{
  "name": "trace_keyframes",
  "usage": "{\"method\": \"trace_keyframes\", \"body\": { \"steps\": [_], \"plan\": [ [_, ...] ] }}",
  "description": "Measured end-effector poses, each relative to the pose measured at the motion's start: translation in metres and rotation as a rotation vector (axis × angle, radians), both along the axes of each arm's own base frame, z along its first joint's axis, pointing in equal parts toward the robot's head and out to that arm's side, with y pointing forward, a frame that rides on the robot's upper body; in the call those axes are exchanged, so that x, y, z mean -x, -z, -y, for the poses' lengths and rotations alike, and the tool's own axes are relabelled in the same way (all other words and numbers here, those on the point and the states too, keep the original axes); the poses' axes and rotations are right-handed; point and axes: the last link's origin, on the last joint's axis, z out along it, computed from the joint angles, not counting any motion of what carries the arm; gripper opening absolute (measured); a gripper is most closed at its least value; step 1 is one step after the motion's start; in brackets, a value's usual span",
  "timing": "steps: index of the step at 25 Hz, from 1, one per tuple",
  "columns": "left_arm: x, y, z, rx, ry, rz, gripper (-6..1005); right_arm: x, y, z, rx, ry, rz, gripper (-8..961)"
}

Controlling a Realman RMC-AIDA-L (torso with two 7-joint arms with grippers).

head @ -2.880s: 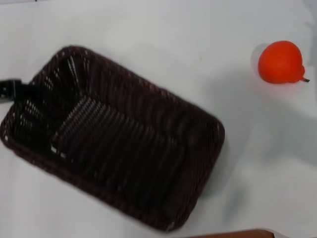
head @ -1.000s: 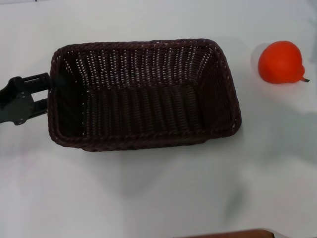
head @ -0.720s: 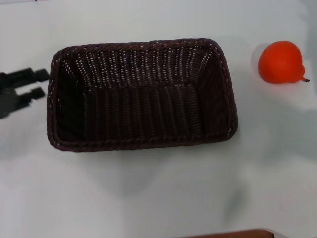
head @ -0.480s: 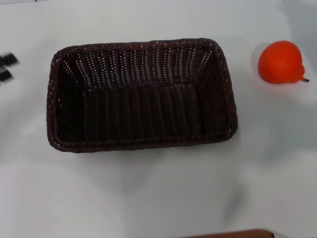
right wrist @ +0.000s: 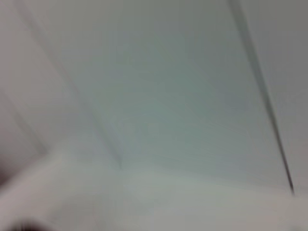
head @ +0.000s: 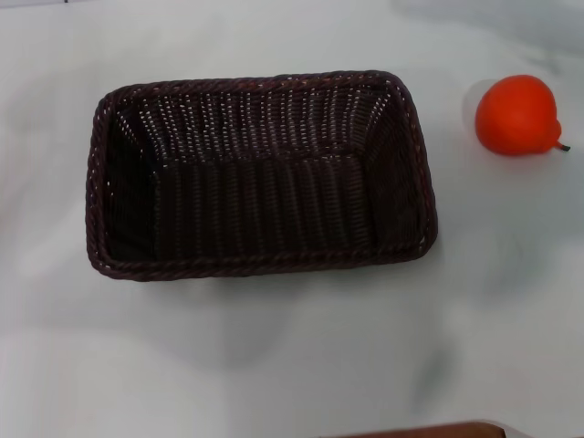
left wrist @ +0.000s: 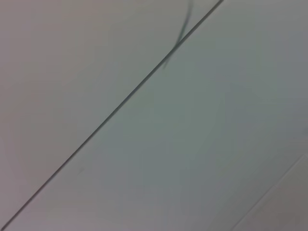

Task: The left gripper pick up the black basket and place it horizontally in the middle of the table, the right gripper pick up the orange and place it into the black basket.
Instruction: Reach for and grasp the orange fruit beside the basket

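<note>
The black basket (head: pixel 260 173) lies flat on the white table (head: pixel 274 365) in the head view, its long side running left to right, and it is empty. The orange (head: pixel 517 114) sits on the table to the right of the basket, apart from it, with its small stem pointing right. Neither gripper shows in the head view. The left wrist view and the right wrist view show only pale blurred surfaces with thin dark lines; no fingers, basket or fruit show there.
A brown edge (head: pixel 429 431) shows at the bottom of the head view. A grey shadow lies across the table at the top right, above the orange.
The basket was turned from a slant to level and set down. The left gripper let go of its left rim, drew away to the left and left the head view.
</note>
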Motion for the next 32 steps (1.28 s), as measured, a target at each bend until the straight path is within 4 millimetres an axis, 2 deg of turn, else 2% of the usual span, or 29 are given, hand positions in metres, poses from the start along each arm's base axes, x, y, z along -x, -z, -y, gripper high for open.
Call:
{"method": "trace_keyframes", "body": {
  "steps": [5, 11, 12, 20, 32],
  "plan": [
    [-0.004, 0.007, -0.004, -0.048, 0.043, 0.021, 684, 0.010, -0.016, 0.005, 0.146, 0.028, 0.248, 885],
    [-0.009, 0.010, -0.009, -0.063, 0.071, 0.040, 884, 0.020, -0.023, 0.009, 0.234, 0.061, 0.464, 879],
    [-0.010, 0.010, -0.010, -0.064, 0.074, 0.041, 886, 0.020, -0.022, 0.008, 0.242, 0.069, 0.493, 878],
    [-0.014, 0.017, -0.013, -0.048, 0.082, 0.071, 891, 0.018, 0.006, 0.002, 0.307, 0.113, 0.656, 870],
    [-0.018, 0.018, -0.019, -0.040, 0.090, 0.089, 889, 0.007, 0.042, -0.008, 0.328, 0.109, 0.697, 858]
  ]
}}
